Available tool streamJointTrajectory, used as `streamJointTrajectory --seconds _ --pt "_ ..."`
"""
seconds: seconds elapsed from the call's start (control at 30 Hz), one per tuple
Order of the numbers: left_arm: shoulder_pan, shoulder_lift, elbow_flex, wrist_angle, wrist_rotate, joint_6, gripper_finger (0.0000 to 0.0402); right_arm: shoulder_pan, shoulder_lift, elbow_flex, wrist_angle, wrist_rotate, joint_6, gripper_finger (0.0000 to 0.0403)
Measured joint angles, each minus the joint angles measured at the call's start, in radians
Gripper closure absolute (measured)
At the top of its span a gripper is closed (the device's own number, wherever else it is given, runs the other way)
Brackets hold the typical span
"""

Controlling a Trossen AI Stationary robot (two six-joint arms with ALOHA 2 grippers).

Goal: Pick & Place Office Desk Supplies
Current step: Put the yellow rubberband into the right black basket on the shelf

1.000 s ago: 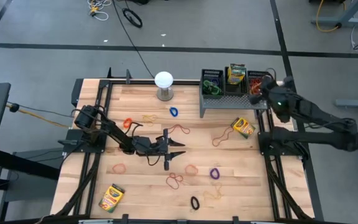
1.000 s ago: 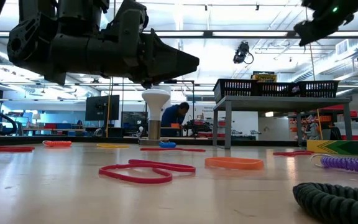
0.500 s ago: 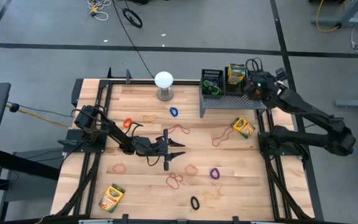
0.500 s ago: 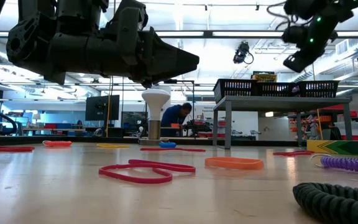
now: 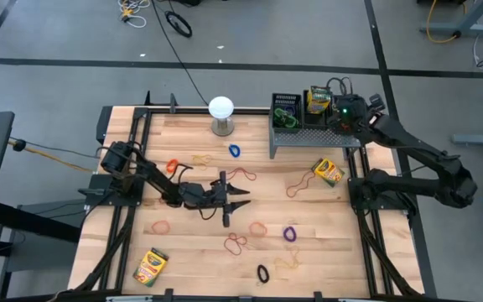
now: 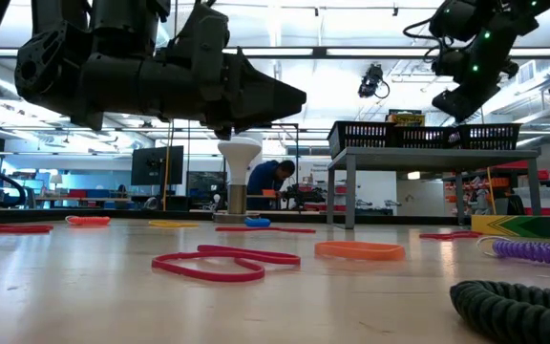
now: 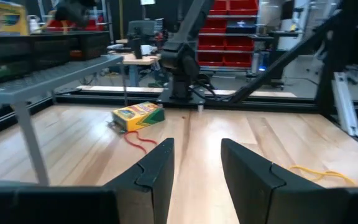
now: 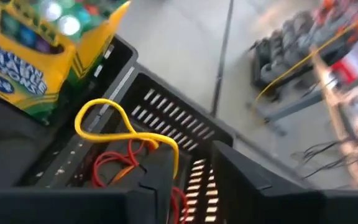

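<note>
My right gripper (image 5: 340, 116) hovers over the rightmost black mesh bin (image 8: 166, 118) on the grey riser (image 5: 313, 138), with its fingers open. A yellow rubber band (image 8: 120, 127) lies over red bands (image 8: 114, 165) in that bin. The middle bin holds a crayon box (image 5: 318, 101), which also shows in the right wrist view (image 8: 39, 56). The left bin (image 5: 286, 111) holds green bands. My left gripper (image 5: 240, 200) is open and empty above the table's middle. Crayon boxes (image 5: 329, 171) (image 5: 150, 267) and several loose bands lie flat on the table. My right gripper: the yellow band's near end (image 8: 175, 163) runs down along the inner edge of one finger (image 8: 160, 180). I cannot tell whether it touches that finger. The rest of the band lies over the bin's rim and the red bands.
A white globe (image 5: 220, 107) stands at the far middle. Blue (image 5: 235, 151), orange (image 5: 173, 165), purple (image 5: 290, 234), black (image 5: 262, 273) and red (image 5: 237, 243) bands are scattered over the wood. A person (image 6: 270, 179) shows in the room behind the table.
My right gripper has come down, turned and opened, and now stands over the rightmost bin.
</note>
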Motion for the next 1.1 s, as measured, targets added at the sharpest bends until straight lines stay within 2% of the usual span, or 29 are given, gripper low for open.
streamJointTrajectory --seconds 0.23,0.43,0.6,0.8,0.93,1.1 --pt "0.012 0.000 0.000 0.000 -0.012 -0.012 0.0263 -0.027 0.039 0.138 -0.180 -0.144 0.168 0.0250" --pt "0.012 0.000 0.000 -0.001 -0.011 -0.020 0.0263 -0.037 0.167 0.288 -0.304 -0.140 0.202 0.0251" --pt "0.012 0.000 0.000 -0.011 -0.010 -0.027 0.0263 -0.049 0.308 0.440 -0.486 -0.138 0.234 0.0290" --pt "0.011 0.000 0.000 -0.043 -0.010 -0.040 0.0263 -0.065 0.432 0.561 -0.681 -0.130 0.295 0.0390" --pt "0.011 0.000 0.000 -0.043 -0.010 -0.050 0.0263 -0.082 0.494 0.647 -0.796 -0.134 0.354 0.0388" --pt "0.010 0.000 0.000 -0.043 -0.006 -0.055 0.0263 -0.099 0.571 0.749 -0.865 -0.071 0.413 0.0397"
